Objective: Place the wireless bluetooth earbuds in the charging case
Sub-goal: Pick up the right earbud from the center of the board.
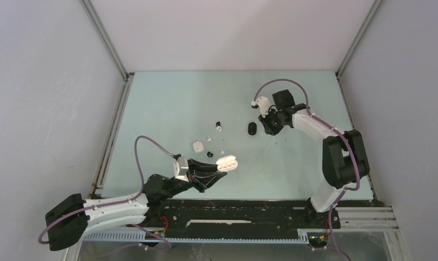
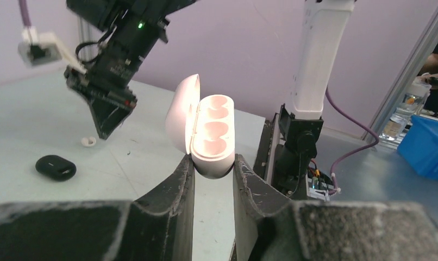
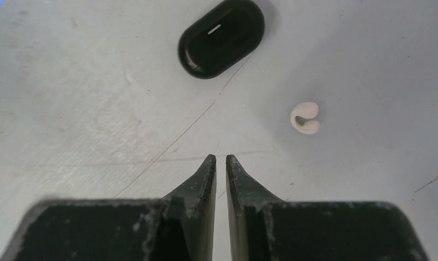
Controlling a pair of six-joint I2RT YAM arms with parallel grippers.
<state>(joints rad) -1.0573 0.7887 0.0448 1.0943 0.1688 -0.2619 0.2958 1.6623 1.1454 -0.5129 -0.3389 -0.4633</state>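
Note:
My left gripper is shut on the lower end of a white charging case. The case is held off the table with its lid open and its hollows bare. My right gripper points down at the table, its jaws closed to a thin slit with nothing between them. A white earbud lies just ahead and to the right of its tips. Small black and white earbuds lie scattered mid-table.
A closed black case lies just left of the right gripper. A closed white case lies left of the scattered buds. Metal rails run along the table's left and right edges.

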